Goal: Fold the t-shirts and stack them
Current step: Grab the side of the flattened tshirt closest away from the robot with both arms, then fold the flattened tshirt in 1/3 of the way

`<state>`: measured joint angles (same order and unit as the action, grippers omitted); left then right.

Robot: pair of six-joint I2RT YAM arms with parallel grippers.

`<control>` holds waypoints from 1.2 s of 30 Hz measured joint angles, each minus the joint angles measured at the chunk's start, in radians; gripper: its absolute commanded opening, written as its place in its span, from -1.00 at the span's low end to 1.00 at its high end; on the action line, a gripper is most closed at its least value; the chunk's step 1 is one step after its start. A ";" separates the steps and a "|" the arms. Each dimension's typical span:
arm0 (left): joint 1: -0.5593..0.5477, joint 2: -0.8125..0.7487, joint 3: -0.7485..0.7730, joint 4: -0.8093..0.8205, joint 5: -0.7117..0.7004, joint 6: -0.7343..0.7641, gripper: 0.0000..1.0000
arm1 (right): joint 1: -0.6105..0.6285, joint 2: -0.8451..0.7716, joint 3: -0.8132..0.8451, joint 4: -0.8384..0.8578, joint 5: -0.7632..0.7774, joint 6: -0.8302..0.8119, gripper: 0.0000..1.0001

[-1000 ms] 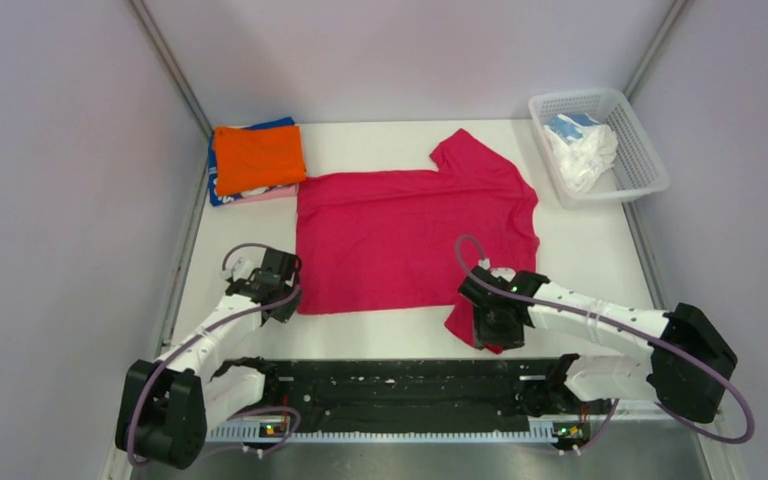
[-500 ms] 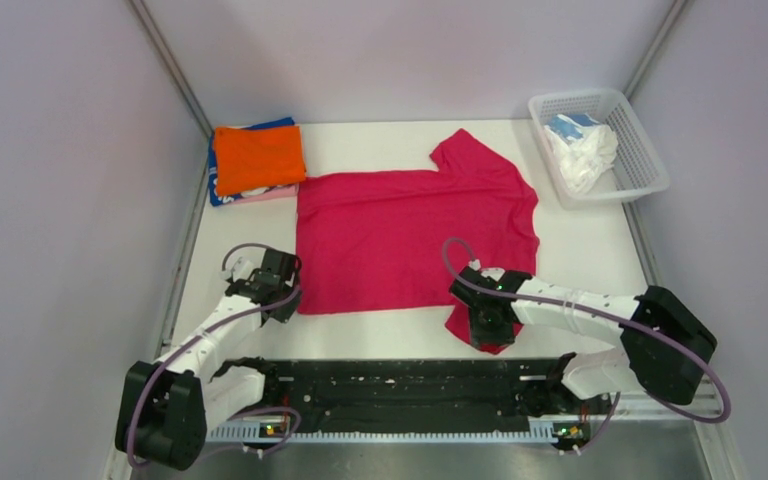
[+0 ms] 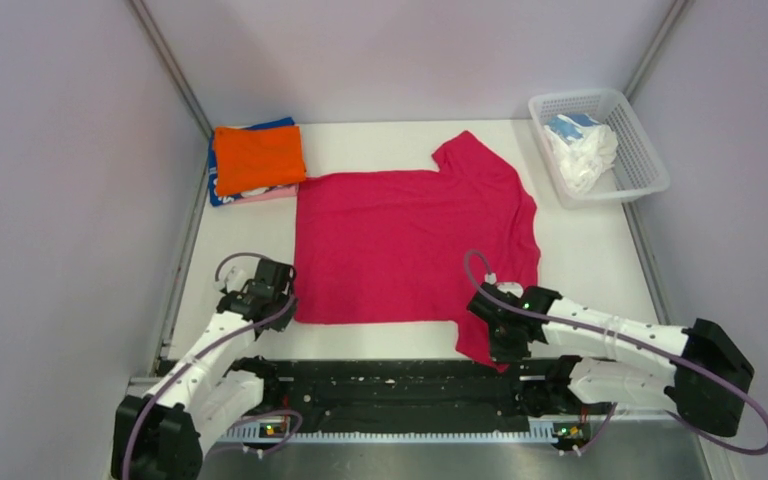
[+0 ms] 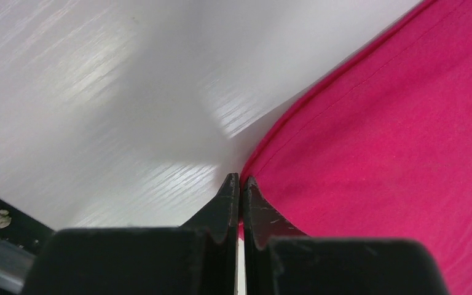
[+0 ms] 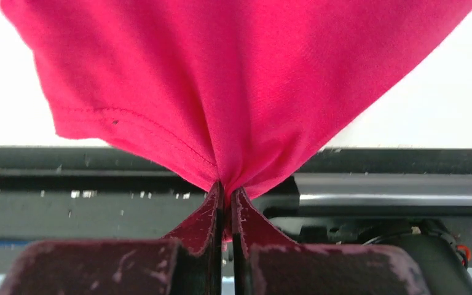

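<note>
The crimson shirt (image 3: 410, 240) is spread flat on the surface (image 3: 600, 250), mid-table, with its collar end toward the right side. The left gripper (image 4: 240, 181) is pressed together at the shirt's near left corner, with a sliver of hem pinched between its fingers. The right gripper (image 5: 224, 190) is clamped on the near right corner; the cloth is gathered into folds at the fingertips and raised above the black rail (image 3: 390, 385). A folded stack is located at the far left corner, with the orange shirt (image 3: 257, 157) on top and blue and pale pink edges visible beneath. The basket (image 3: 650, 185) is positioned at the far right and contains a crumpled white shirt (image 3: 582, 150).
</note>
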<state>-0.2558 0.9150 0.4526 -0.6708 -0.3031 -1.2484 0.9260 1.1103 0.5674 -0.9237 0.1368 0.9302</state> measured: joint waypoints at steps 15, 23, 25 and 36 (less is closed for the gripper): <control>0.000 -0.159 -0.029 -0.121 0.061 -0.006 -1.00 | 0.031 -0.114 0.023 -0.009 -0.032 0.034 -1.00; 0.000 -0.003 0.071 -0.107 0.055 0.045 -1.00 | -0.174 -0.071 0.175 0.076 -0.006 -0.093 -1.00; 0.000 0.060 0.121 -0.105 0.051 0.054 -1.00 | -0.222 -0.037 0.221 0.093 0.009 -0.140 -1.00; 0.083 0.398 0.364 -0.090 0.034 0.126 -1.00 | -0.448 0.138 0.371 0.248 0.036 -0.335 -1.00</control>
<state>-0.1730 1.3128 0.8162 -0.7609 -0.2695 -1.1221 0.4778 1.2484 0.9382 -0.6762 0.1730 0.5953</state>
